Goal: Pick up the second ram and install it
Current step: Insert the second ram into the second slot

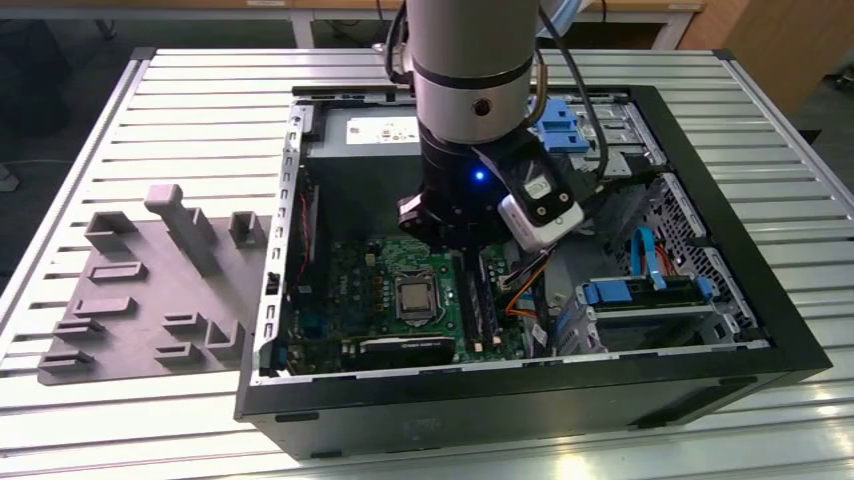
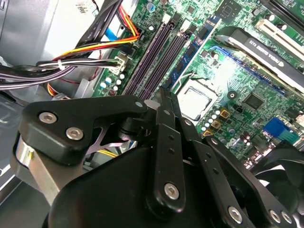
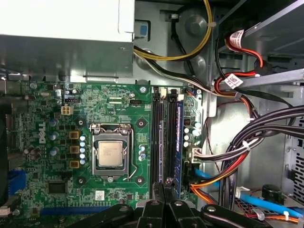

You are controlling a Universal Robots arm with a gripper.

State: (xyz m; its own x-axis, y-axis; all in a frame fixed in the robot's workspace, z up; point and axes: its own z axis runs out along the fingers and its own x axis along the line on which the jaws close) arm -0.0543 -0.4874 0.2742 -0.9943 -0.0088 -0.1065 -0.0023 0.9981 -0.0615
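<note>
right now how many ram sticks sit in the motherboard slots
1: a blue-green ram stick on the motherboard, nearest the cables; the gripper may hide another.

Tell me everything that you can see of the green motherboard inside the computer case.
The motherboard is a large green circuit board lying flat on the floor of the open case. Near its middle a silvery processor sits in a metal-framed socket. Beside it run long dark memory slots, and a blue ram stick stands seated in one of them. Small capacitors and chips dot its surface. Bundled cables pass along one edge.
</note>
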